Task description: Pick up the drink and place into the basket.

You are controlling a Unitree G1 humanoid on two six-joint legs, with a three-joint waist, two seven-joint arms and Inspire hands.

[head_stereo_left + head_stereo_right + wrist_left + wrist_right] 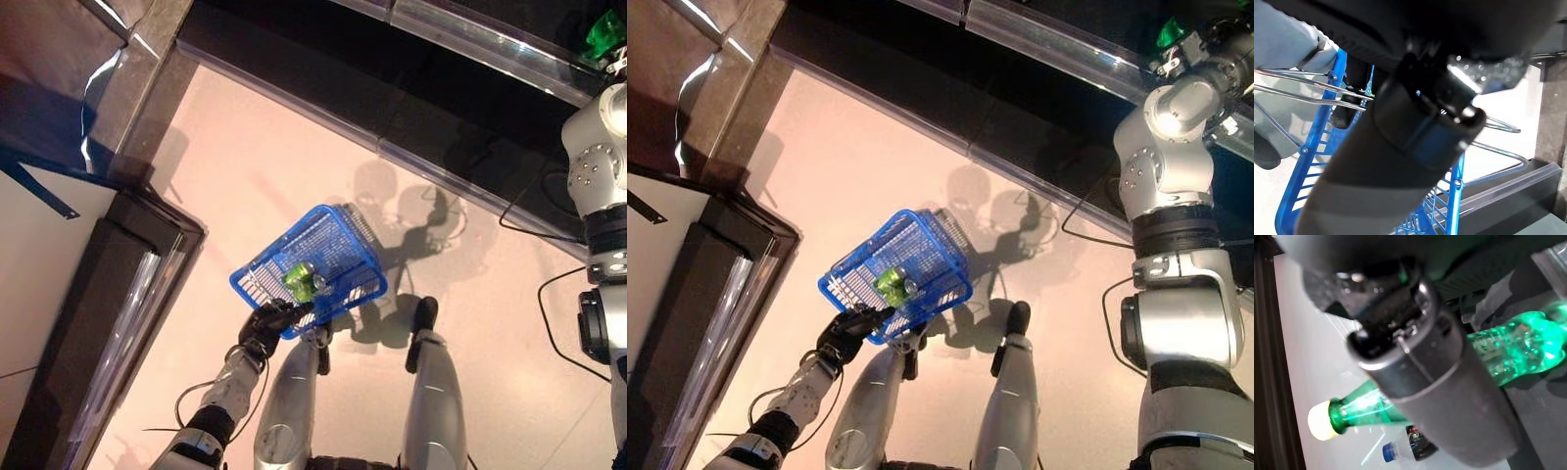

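A blue wire basket [345,247] hangs tilted over the pale floor, and my left hand [267,327] is shut on its metal handle [1301,95]. A green drink [302,281] lies inside the basket. At the far right my right hand [1218,51] is up at the dark shelf, open around a green bottle [1518,350] with a pale cap [1320,421]; its thumb [1440,382] lies across the bottle's middle. In the eye views only the bottle's green top [1171,34] shows above that hand.
A dark shelf with clear plastic front rails [470,34] runs across the far side. A dark cabinet with a glossy edge [118,294] stands on the left. A small bottle with a blue cap [1390,451] lies behind the green bottle.
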